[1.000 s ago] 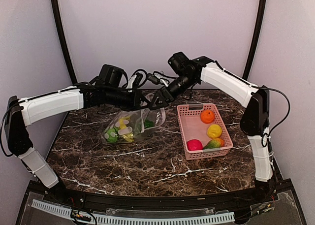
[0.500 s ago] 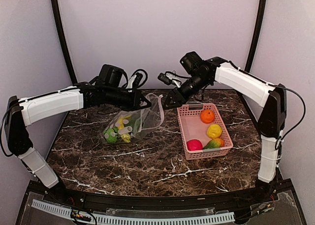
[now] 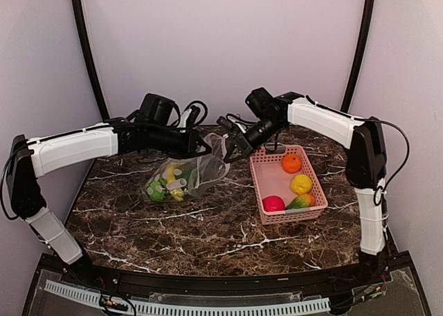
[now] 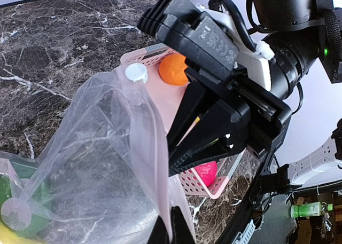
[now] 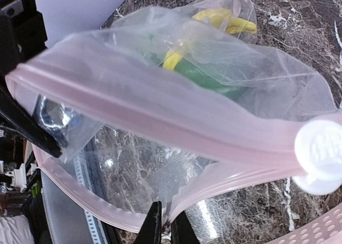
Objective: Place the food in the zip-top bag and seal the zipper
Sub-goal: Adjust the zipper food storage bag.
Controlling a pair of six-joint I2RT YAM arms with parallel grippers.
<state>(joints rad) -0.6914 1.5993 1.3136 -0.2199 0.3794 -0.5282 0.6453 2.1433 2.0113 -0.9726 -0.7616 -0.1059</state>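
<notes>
The zip-top bag (image 3: 188, 176) hangs between the two tools. Its belly rests on the marble table (image 3: 208, 226) and its mouth is lifted at the far middle. The left gripper (image 3: 205, 149) is pinched tight on the mouth's left edge. The right gripper (image 3: 230, 150), jaws drawn almost together, nips the opposite edge, as its wrist view shows. The zipper (image 5: 160, 110) (a pink-tinted strip) is unsealed, its two sides parted so the mouth gapes.

Inside lie a banana (image 5: 224, 21) and green pieces (image 3: 158, 191). Just right of the bag, the pink basket (image 3: 256, 184) holds the orange (image 3: 291, 163), lemon (image 3: 301, 184), red-pink fruit (image 3: 273, 204) and mango (image 3: 302, 201).

The left arm reaches roughly level from the left across the table. The right arm rises to a high elbow at the right, its forearm sloping down and leftward — the two grippers end near each other.

Raised marks on the right gripper's black housing are too small to read.
</notes>
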